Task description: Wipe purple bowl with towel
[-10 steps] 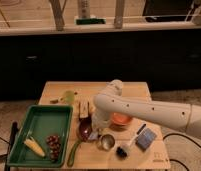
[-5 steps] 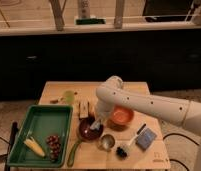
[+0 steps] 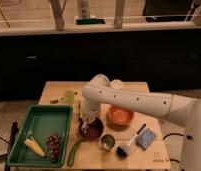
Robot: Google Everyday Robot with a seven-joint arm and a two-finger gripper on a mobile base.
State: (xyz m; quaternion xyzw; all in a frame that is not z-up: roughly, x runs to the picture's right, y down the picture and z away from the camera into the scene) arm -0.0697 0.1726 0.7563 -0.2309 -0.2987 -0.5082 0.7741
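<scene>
Purple bowl [image 3: 95, 133] still has the end effector [image 3: 87, 124] lowered into it, grip indiscernible.

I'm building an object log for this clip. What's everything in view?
table: one, light wood, centre
tray: one, green, table's left
corn cob: one, yellow, tray front
grapes: one bunch, dark, in tray
purple bowl: one, purple, beside tray
orange bowl: one, orange, table middle
metal cup: one, silver, front
brush: one, black-white, beside metal cup
sponge: one, blue, front right
utensil: one, green, front, beside tray
green cup: one, pale green, back left
white cup: one, white, back
arm: one, white, from right
end effector: one, pale, at purple bowl
</scene>
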